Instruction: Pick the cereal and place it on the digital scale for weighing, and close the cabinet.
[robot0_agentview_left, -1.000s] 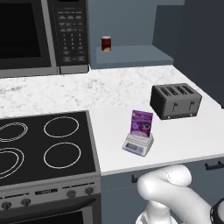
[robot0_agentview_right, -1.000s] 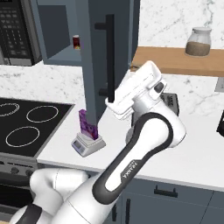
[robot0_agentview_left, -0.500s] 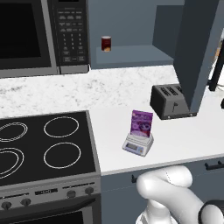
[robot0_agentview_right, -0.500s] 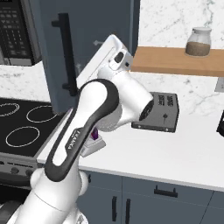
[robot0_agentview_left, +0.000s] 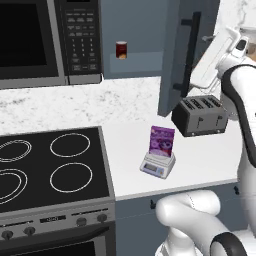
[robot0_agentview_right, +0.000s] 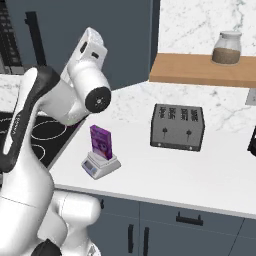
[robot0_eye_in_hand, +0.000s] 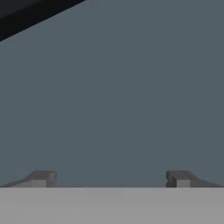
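The purple cereal (robot0_agentview_left: 162, 139) box stands upright on the small silver digital scale (robot0_agentview_left: 157, 164) near the counter's front edge; from the right base view, the cereal (robot0_agentview_right: 101, 142) sits on the scale (robot0_agentview_right: 100, 165) too. The dark blue-grey cabinet door (robot0_agentview_left: 176, 60) hangs partly open, its black bar handle (robot0_agentview_left: 188, 50) facing me. My gripper (robot0_eye_in_hand: 109, 179) is open with nothing between its fingertips (robot0_eye_in_hand: 41, 178), and the flat door face (robot0_eye_in_hand: 113, 96) lies very close in front of it. In the left base view my hand is at the door's outer side, right of the handle.
A black four-slot toaster (robot0_agentview_left: 200, 116) stands behind the scale to the right. A dark red can (robot0_agentview_left: 121, 50) sits inside the cabinet. The microwave (robot0_agentview_left: 45, 40) hangs above the stove (robot0_agentview_left: 50, 165). A glass jar (robot0_agentview_right: 227, 47) rests on a wooden shelf (robot0_agentview_right: 200, 70).
The cabinet door has swung leftward toward shut, with my hand following against its outer face. The cereal and the scale have not moved. The gripper has stayed open.
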